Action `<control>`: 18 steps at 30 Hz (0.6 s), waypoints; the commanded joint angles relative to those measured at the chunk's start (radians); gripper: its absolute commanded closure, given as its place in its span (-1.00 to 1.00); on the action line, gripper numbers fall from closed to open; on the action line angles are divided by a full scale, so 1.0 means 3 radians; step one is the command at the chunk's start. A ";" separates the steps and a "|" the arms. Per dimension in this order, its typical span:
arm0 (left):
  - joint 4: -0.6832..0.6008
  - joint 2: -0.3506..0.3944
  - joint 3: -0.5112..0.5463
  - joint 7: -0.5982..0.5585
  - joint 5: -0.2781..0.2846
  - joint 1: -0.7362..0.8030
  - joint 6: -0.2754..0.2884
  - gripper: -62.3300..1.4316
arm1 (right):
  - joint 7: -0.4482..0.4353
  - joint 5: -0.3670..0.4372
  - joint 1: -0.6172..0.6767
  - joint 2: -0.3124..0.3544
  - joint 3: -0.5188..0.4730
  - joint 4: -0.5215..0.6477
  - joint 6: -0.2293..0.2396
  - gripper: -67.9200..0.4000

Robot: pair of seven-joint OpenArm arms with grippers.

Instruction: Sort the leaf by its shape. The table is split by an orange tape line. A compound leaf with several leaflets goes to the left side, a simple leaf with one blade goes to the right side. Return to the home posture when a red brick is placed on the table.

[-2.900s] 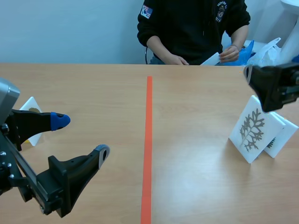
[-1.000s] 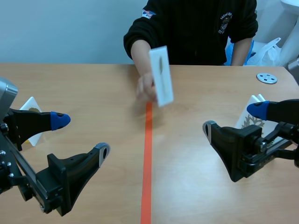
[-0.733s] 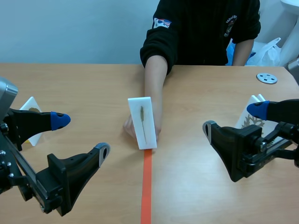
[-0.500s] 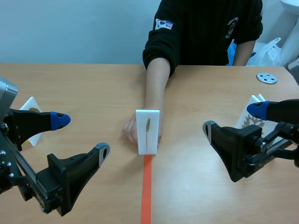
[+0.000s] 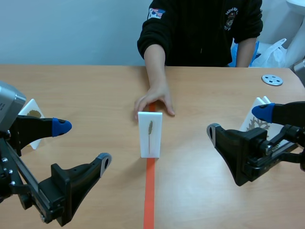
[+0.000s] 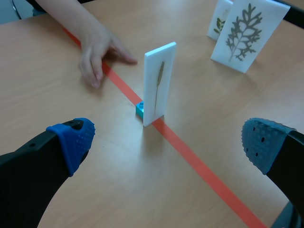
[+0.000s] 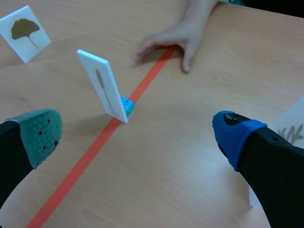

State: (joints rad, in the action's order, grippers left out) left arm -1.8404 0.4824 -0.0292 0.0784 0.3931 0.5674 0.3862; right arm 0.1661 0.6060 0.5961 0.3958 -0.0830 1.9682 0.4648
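Note:
A white card bearing one narrow slender leaf stands upright on the orange tape line, on a small blue base. A person's hand rests flat on the table just behind it, not touching it. My left gripper hangs open at the near left, well short of the card. On the near right my right gripper is open too, holding nothing. In the left wrist view the card stands ahead of the open left gripper. The right wrist view shows the card ahead of the open right gripper.
A ginkgo leaf card stands on the left side behind my left gripper. Two cards, the front one a branching compound leaf, stand on the right side. A round grey disc lies at the far right.
The person brought the narrow-leaf card down, stood it on the tape line and let go, the hand drawing back behind it. My left arm sank slightly; the right arm came down earlier.

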 commanded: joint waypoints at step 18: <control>0.0298 -0.0011 0.0009 -0.0034 -0.0080 -0.0504 0.0072 -1.00 | -0.0037 0.0024 -0.0029 0.0031 -0.0031 0.0003 -0.0001 -1.00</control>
State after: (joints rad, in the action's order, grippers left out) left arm -1.7592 0.4824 -0.0296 0.0811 0.3630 0.4305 0.3985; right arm 0.1665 0.6060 0.5961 0.3958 -0.0834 1.9682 0.4648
